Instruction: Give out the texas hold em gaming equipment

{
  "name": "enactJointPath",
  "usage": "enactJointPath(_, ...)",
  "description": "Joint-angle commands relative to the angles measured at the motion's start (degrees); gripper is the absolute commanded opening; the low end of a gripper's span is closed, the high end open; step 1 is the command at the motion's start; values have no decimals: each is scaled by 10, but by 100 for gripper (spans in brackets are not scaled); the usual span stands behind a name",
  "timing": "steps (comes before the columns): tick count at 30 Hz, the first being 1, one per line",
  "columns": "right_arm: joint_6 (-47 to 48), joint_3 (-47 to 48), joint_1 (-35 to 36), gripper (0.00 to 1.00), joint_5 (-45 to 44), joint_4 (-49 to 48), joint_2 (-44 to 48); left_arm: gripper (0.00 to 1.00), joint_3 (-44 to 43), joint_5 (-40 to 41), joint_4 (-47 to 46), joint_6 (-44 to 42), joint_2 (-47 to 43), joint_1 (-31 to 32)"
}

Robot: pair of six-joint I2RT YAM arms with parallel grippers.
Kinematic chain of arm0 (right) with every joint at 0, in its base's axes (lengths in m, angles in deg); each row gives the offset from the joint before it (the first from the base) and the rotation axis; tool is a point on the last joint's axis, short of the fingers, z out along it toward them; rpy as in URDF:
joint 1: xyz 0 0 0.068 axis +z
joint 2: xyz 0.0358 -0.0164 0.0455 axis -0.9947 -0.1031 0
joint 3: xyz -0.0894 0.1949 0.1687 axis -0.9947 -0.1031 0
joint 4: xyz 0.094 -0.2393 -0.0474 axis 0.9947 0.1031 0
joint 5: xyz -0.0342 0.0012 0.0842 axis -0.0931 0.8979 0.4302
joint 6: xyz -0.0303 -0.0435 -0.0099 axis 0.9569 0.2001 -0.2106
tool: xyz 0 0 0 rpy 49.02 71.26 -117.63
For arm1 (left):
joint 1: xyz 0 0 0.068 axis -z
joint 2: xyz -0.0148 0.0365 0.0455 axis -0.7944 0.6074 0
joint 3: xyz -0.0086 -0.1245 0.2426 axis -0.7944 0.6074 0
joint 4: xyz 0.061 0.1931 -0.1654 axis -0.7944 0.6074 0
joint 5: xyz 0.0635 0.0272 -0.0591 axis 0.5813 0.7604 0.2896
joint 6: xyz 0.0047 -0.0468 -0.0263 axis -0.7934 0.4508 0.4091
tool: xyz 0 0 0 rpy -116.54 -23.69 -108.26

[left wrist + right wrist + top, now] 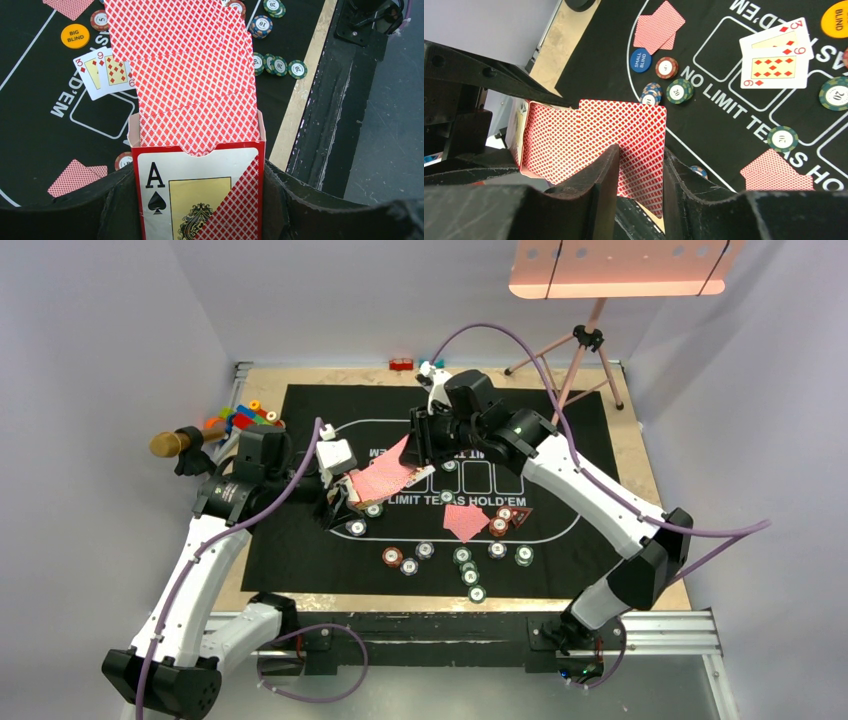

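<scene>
We see the left tool (pixel 200 210) clamped on the two sides of the card box (pixel 200 185), with the ace-of-spades face turned to its wrist camera. The box is held above the left half of the black mat (pixel 290 550), on the side of the bench (pixel 625 465) nearer its left edge. A fan of red-backed cards (pixel 185 65) sticks out of the box's open mouth towards the middle of the bench.

The right tool (pixel 639 185) reaches in from the right. Its fingers stand narrow, with the outer end of the fan in the gap between them. We cannot tell whether they actually press on the cards.

Two face-up cards (pixel 776 55), a three and a nine of diamonds, overlap on the mat's printed boxes. The orange disc (pixel 75 36) marked BIG BLIND lies just beside them. The blue disc (pixel 640 60) marked SMALL BLIND lies next to a red-brown chip (pixel 666 67) and near a face-down pair (pixel 659 25). Another face-down pair (pixel 465 522) lies near the middle of the mat.

A loose row of striped chips (pixel 462 557) runs along the part of the mat closest to the near edge, some of them green ones marked 20.

Toy bricks (pixel 240 418) sit by the far-left corner, and a gold-headed microphone (pixel 170 443) lies at the left edge.
</scene>
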Motion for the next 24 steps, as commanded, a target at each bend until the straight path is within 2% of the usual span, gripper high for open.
enactJointPath(1,13,25,2,34,-31,3,37,0,-7,-29,-24,6,-8,-4)
enactJointPath(8,-10,28,1,20,15,-23,57,0,-6,-26,-22,4,-10,-4)
enactJointPath(14,-22,33,2,16,65,-39,58,0,-6,-27,-21,4,-12,-4)
enactJointPath(22,-24,65,-24,0,62,-36,81,0,-4,-25,-16,1,-16,-4)
enactJointPath(24,-24,72,-43,0,57,-31,88,0,-5,-25,-15,1,-17,-4)
